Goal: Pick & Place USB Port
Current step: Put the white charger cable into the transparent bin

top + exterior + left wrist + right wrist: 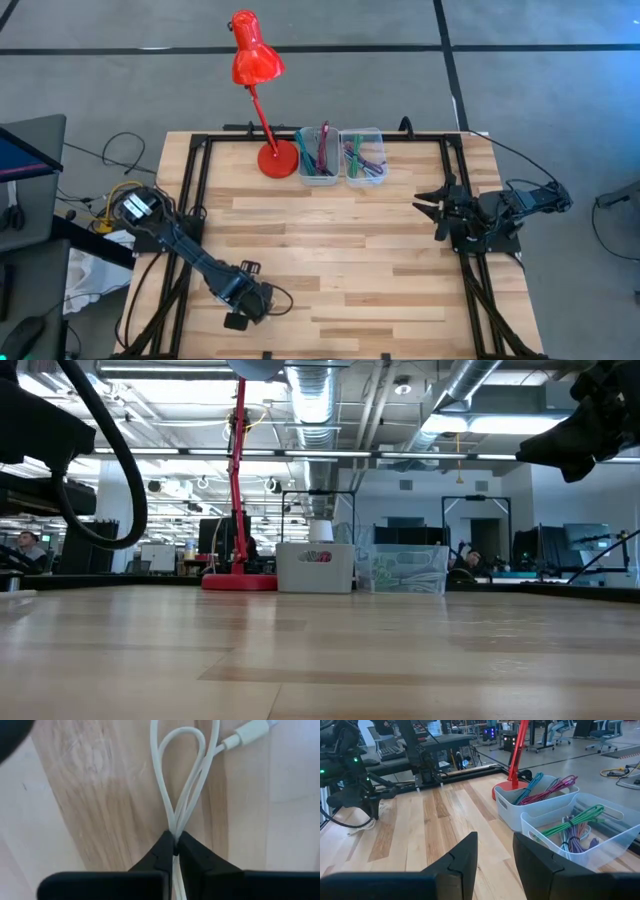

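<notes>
While my left tool (176, 851) sits low near the front edge of the surface (340, 250), left of its middle, I see it clenched on a white USB cable (182, 785), whose loops lie flat on the wood ahead of the fingertips. My right tool (495, 865) waits released near the right edge. At the back edge stand two clear bins (340, 160) of coloured cables beside a red lamp (258, 65).

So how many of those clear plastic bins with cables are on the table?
2. Both stand side by side at the table's far edge, just beside the red lamp: the left bin next to the lamp's base, the right bin touching it. Nothing seems to hide another.
</notes>
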